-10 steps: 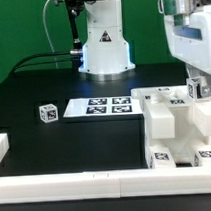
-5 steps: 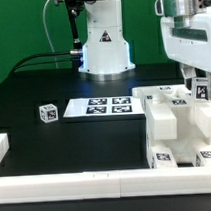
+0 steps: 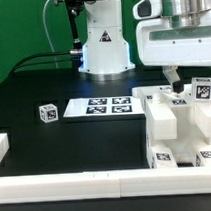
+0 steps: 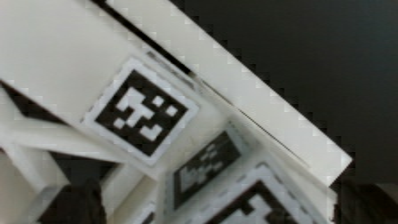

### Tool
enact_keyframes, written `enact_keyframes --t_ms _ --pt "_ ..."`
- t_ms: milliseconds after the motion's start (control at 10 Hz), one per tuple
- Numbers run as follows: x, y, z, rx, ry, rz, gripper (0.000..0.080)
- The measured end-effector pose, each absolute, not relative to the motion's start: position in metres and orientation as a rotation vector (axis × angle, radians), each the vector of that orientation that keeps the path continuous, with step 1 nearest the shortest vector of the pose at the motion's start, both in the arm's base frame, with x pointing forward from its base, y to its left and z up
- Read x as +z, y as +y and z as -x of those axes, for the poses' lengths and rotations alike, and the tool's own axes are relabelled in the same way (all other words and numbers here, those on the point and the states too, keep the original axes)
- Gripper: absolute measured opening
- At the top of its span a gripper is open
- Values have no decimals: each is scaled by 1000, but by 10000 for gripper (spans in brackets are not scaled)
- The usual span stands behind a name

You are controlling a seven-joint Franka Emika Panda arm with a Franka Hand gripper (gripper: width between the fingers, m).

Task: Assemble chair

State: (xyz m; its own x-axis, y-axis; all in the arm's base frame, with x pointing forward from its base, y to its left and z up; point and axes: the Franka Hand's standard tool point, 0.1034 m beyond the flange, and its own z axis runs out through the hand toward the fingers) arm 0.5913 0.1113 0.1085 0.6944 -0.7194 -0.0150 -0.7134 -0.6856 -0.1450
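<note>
The chair is a blocky white assembly with black-and-white tags, standing at the exterior view's right. A small tagged piece sits on its upper far right. My gripper hangs just above the assembly with that piece between its open fingers. In the wrist view my gripper is open: its dark fingers stand wide at either edge, with nothing clamped. Tagged white chair parts fill the view below them. A loose tagged white block lies on the black table at the exterior view's left.
The marker board lies flat in the middle, in front of the robot base. A long white rail runs along the front edge, and a white piece sits at the exterior view's left edge.
The gripper has opened and let go of the small tagged piece on the chair's top, staying almost in place. The piece stays on the assembly.
</note>
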Motion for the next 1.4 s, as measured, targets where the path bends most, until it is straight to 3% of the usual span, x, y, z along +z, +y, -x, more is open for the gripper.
enact_keyframes --t_ms 300,400,500,700,1200,1400 --pt "113 119 -593 -85 749 2997 649" --pt "111 117 -592 -77 844 2964 523" --pt "112 116 -592 -78 836 2968 523" --pt "111 117 -592 -73 966 2924 278" --pt "112 114 -593 -30 1521 2651 279" --pt "111 121 -593 18 2018 2298 279"
